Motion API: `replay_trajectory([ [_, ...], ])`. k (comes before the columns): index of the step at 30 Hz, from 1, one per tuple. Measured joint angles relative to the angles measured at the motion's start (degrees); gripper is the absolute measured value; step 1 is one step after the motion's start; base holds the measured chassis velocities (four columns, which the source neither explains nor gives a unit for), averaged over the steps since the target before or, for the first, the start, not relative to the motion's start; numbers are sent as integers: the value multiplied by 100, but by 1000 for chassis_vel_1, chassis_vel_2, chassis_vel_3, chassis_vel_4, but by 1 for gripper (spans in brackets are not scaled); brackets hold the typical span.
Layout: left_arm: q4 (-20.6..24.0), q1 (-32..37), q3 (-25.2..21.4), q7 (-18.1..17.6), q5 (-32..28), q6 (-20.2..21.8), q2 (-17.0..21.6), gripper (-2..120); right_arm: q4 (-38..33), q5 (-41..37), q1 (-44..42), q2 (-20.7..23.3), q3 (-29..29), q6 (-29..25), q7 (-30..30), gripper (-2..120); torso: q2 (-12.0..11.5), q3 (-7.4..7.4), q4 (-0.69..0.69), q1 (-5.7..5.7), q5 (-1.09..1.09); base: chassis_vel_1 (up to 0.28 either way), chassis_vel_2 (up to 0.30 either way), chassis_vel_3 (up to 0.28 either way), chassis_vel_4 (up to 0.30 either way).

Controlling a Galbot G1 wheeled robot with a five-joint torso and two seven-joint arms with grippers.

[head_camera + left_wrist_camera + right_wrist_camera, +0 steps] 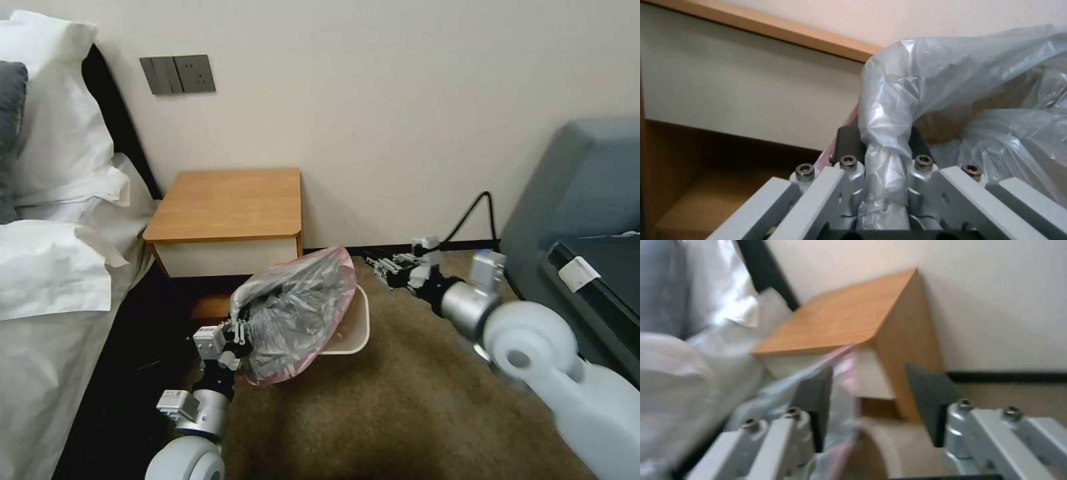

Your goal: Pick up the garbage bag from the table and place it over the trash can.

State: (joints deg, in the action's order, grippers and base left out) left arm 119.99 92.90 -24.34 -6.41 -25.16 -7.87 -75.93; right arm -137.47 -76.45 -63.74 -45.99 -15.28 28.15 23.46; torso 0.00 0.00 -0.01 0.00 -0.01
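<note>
Left gripper [235,331] is clamped on a gathered fold of the garbage bag [300,310], which hangs billowed over the near-left part of the trash can [357,327] on the carpet, just in front of the table [227,203]. Right gripper [381,268] hovers beyond the bin's far-right side, jaws apart and empty, with the bag's pink edge [840,356] just ahead of it. Judgement: the mouth is not yet spread; the right gripper should take the free pink edge cleanly and draw it across the far rim while the left holds firm, avoiding tearing the thin film.
</note>
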Motion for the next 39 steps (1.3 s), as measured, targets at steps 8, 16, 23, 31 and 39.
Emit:
replay_trajectory([
  [8,9,-80,-9,-42,-100,43,40,7,-535,-2082,64,-338,88,-40,1693,74,0,0,2,0,0,0,0,0,0],
  [16,93,-81,-4,-41,-119,68,57,7,-499,-2588,-65,-818,314,-103,2119,99,0,0,1,0,1,0,0,0,0],
  [23,211,-40,29,-21,-118,81,59,7,-236,-2564,-15,-1094,404,-188,2120,100,0,0,1,0,1,0,0,0,0],
  [31,310,-3,63,-5,-105,103,58,7,77,-2158,89,-1358,608,-283,1905,92,0,1,2,0,1,0,0,0,0],
  [39,369,20,75,-1,-107,130,56,7,235,-1763,57,-1467,779,-273,1456,68,0,0,1,0,1,0,0,0,0],
])
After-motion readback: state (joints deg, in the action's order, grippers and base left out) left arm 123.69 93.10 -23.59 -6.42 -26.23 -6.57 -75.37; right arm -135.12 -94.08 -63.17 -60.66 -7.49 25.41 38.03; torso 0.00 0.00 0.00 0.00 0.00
